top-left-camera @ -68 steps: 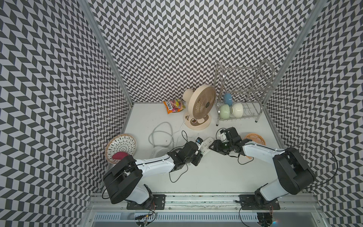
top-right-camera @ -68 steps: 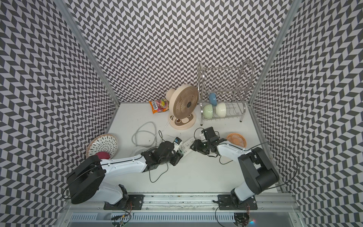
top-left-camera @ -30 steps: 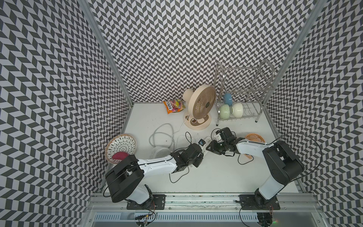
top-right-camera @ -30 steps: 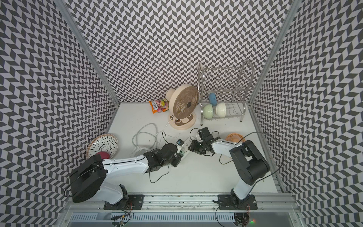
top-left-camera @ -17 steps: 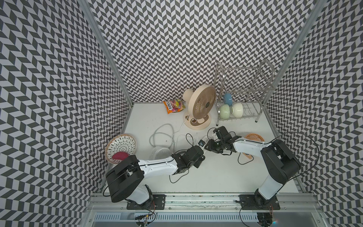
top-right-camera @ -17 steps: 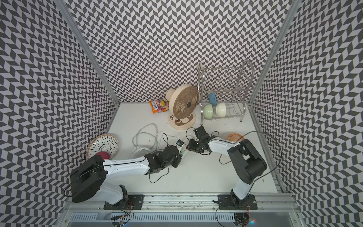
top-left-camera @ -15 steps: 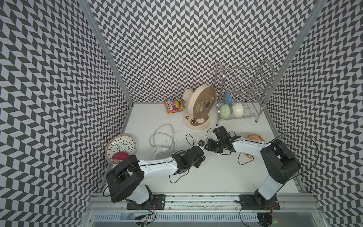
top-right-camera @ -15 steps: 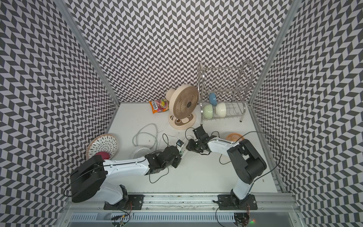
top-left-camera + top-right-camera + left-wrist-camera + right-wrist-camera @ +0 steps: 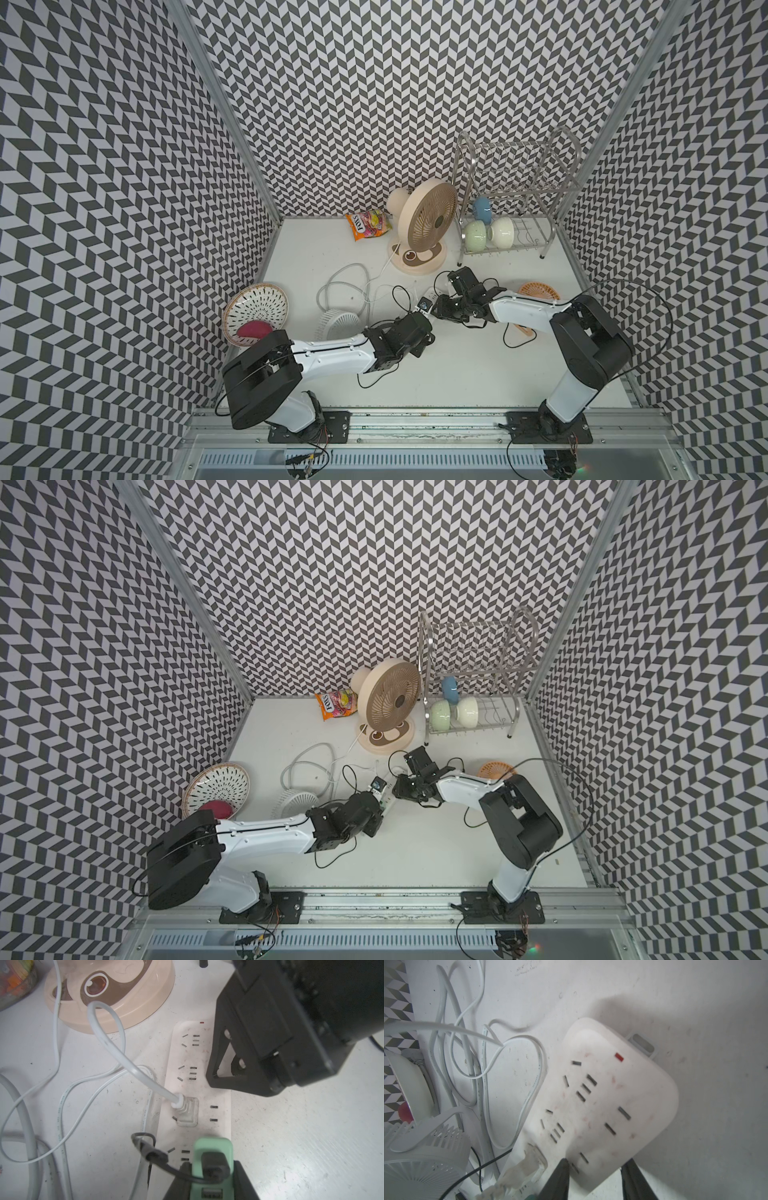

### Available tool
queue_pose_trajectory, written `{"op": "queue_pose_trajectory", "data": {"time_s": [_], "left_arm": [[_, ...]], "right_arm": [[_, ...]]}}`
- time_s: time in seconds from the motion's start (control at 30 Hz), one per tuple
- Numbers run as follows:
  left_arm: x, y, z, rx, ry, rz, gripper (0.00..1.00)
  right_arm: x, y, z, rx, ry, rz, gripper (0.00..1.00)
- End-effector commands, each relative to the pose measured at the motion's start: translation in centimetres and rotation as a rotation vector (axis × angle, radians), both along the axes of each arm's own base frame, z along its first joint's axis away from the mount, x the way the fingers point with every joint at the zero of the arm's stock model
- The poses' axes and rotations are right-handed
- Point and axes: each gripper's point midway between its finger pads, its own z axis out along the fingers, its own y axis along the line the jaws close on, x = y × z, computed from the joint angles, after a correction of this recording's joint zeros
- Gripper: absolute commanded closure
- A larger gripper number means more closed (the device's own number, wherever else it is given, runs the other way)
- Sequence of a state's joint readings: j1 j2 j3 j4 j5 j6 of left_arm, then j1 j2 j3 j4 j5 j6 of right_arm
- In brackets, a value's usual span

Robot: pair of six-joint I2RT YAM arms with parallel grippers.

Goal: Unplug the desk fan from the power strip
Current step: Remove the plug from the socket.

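In both top views the power strip (image 9: 433,294) lies on the counter (image 9: 457,374) in front of the desk fan (image 9: 430,216); the snack bag (image 9: 369,219) reads roughly "FOSS". In the left wrist view the left gripper's (image 9: 209,1167) fingers (image 9: 245,1184) clamp the green adapter (image 9: 212,1147), likely anchoring the strip while the white plug (image 9: 187,1113) sits seated. In the right wrist view the right gripper's (image 9: 596,1169) fingers (image 9: 558,1180) stand parted astride the strip's edge, gripping it.

Both top views look down from high above the front edge of the table (image 9: 457,374), facing the back wall (image 9: 374,104), so you see the whole scene twice. Your wrist cameras hang close over the power strip (image 9: 197,1088), which both share: the left one faces backward, the right one faces the left wall (image 9: 394,991).
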State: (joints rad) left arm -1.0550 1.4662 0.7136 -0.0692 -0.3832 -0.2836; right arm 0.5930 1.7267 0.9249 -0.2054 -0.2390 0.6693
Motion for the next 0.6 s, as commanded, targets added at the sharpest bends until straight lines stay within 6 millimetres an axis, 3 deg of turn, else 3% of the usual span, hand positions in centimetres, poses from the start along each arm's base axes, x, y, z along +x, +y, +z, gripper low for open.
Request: {"op": "queue_pose_trajectory", "data": {"time_s": [0.0,0.17,0.27,0.47,0.57], "left_arm": [[1.8,-1.3,4.7,-0.08,-0.127,0.039,0.79],[-0.2,-3.9,5.1,-0.241,-0.048,-0.089,0.77],[-0.8,-4.3,5.1,-0.272,-0.029,-0.111,0.77],[1.7,-1.3,5.2,-0.112,-0.145,0.053,0.78],[1.9,-1.1,5.7,-0.102,-0.165,0.048,0.78]], "right_arm": [[-2.6,-4.0,-5.1,-0.217,0.117,-0.018,0.6],[-2.6,-3.8,-5.1,-0.218,0.117,-0.013,0.6],[-2.7,-3.9,-5.2,-0.219,0.12,-0.015,0.6],[-2.8,-3.8,-5.3,-0.222,0.12,-0.01,0.6],[-2.9,-3.8,-5.3,-0.221,0.121,-0.009,0.6]]}}
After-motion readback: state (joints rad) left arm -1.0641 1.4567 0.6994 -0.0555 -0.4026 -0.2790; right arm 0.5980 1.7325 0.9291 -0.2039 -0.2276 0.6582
